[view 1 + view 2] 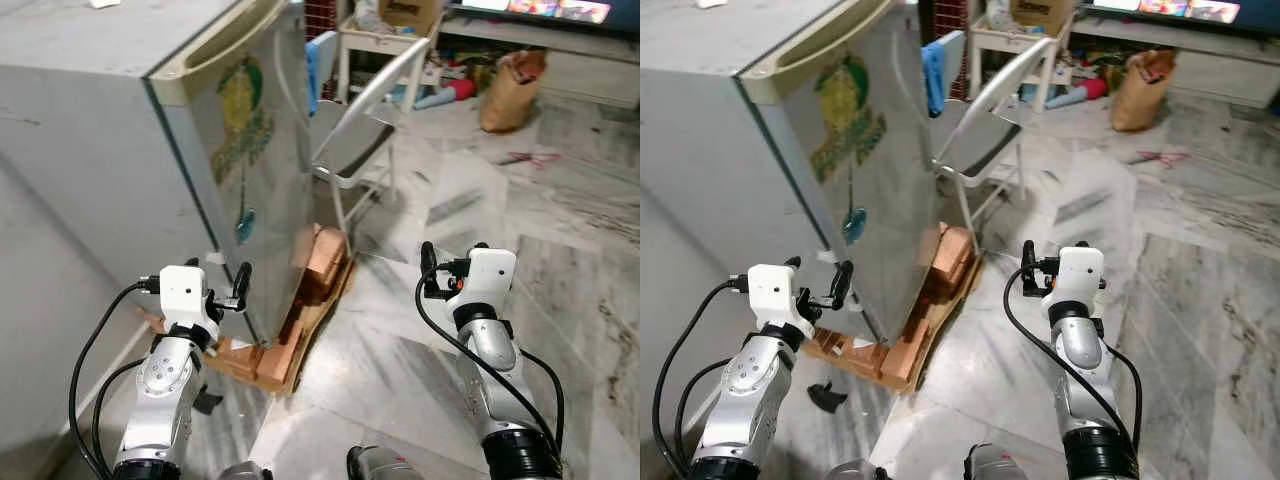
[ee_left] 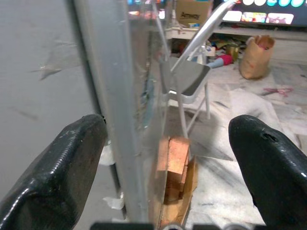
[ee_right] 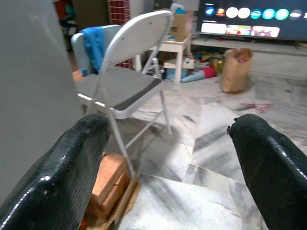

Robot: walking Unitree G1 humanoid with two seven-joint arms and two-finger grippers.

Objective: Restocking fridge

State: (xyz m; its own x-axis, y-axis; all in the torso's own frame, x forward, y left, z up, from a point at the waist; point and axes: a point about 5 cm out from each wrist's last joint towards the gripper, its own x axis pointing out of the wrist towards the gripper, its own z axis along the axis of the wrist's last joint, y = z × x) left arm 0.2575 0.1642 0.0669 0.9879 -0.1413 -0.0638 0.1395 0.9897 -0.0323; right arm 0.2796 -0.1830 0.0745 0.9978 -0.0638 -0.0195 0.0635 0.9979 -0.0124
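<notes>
A grey fridge (image 1: 100, 150) stands at the left with its door (image 1: 255, 160) shut; the door carries a green and yellow sticker. The fridge rests on bricks (image 1: 322, 262) and wooden boards. My left gripper (image 1: 217, 280) is open and hangs low by the fridge's front corner; in the left wrist view the door's edge (image 2: 115, 120) runs between its fingers (image 2: 53, 177). My right gripper (image 1: 452, 258) is open over the marble floor to the right of the fridge, holding nothing; the right wrist view looks past its fingers (image 3: 268, 167) at a folding chair.
A grey folding chair (image 1: 360, 140) stands close to the fridge door, with a blue cloth (image 1: 933, 75) behind it. Farther back are a white side table (image 1: 385, 40), a brown paper bag (image 1: 510, 90) and floor clutter. Open marble floor (image 1: 560, 230) lies to the right.
</notes>
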